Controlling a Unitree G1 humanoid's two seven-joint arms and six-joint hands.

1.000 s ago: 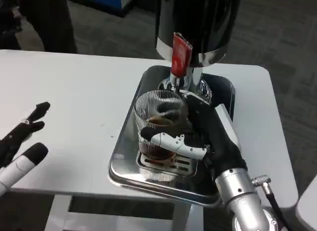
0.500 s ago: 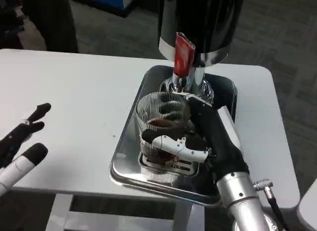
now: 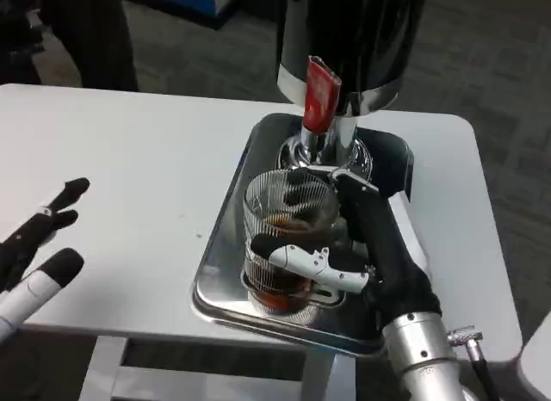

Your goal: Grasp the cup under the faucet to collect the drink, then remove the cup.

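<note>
A ribbed clear glass cup (image 3: pixel 282 225) holding dark brown drink stands on the steel drip tray (image 3: pixel 225 272), just in front of the faucet with its red lever (image 3: pixel 318 96). My right hand (image 3: pixel 362 246) grips the cup, its fingers wrapped around the front and right side. The dispenser's black and chrome body (image 3: pixel 349 35) rises behind the tray. At the picture's left edge my left hand (image 3: pixel 34 255) hovers over the table with its fingers spread and nothing in it.
The white table (image 3: pixel 129 160) stretches left of the tray. Its front edge runs close below the tray. Grey carpet and dark furniture lie beyond the far edge.
The cup, held by my right hand, has come a little toward me and down the tray, away from the faucet. The left hand has stayed put.
</note>
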